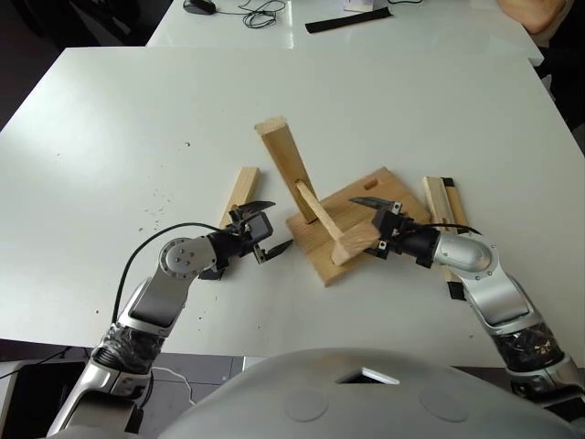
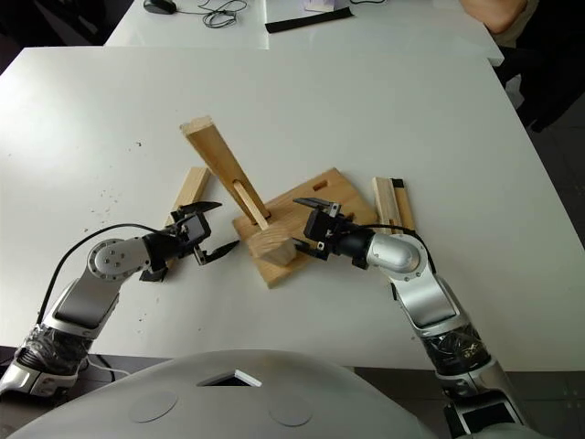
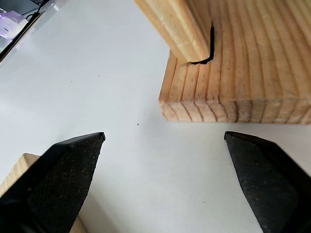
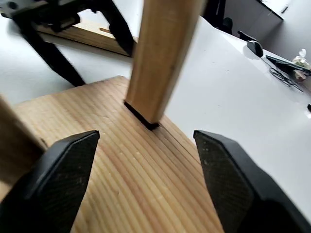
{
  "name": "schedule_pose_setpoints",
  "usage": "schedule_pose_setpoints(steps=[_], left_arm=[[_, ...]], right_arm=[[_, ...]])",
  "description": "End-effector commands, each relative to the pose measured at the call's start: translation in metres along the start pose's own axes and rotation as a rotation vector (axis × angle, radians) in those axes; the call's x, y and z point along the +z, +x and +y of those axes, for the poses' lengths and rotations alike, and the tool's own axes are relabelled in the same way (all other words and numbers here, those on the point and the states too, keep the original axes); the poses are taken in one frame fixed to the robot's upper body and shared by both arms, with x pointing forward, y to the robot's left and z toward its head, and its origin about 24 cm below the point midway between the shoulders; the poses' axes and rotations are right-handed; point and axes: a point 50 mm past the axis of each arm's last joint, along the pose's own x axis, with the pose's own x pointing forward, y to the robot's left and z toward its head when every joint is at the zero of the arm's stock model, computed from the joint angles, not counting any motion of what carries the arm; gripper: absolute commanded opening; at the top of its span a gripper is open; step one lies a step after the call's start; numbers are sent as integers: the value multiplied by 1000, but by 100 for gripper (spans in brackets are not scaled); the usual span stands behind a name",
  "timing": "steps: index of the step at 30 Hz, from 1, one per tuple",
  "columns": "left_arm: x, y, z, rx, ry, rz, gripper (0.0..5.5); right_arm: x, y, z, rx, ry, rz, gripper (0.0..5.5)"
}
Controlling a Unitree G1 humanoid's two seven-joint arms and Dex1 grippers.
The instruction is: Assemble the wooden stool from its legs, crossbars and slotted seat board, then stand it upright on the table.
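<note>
- Tipping is my first worry. The tall leg [image 1: 291, 169] leans up from a slot in the seat board [image 1: 320, 256], which lies flat mid-tabletop [image 1: 137, 110]. I judge a sideways nudge could lever it out.
- My left claw [image 1: 274, 226] is spread wide and holds nothing, just off the board's near-left corner. If I come in carelessly, a fingertip may shove the board instead of catching anything.
- My right claw [image 2: 309, 224] is also spread and empty over the board, its fingertips short of the seated foot. Closing off-centre could twist the wood in its slot.
- A thinner bar [image 1: 320, 215] slants across the board beside that leg. I cannot tell whether it is seated, and a jolt may send it sliding off.
- A spare piece [image 1: 243, 187] lies left of the board and a pair of pieces [image 1: 439, 197] lies right, close to my forearm. A careless swing could scatter them.
</note>
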Motion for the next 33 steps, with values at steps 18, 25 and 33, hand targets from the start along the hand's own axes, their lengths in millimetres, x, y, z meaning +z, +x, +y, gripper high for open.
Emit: schedule_pose_setpoints(steps=[18, 25, 33], left_arm=[[16, -28, 27, 22, 15, 4, 457], [30, -53, -4, -340, -144, -7, 457], [31, -50, -28, -459, -199, 10, 457]], right_arm=[[-5, -76, -45, -317, -5, 149, 359], [-31, -104, -47, -393, -10, 295, 359], [-50, -105, -33, -257, -97, 389, 359]])
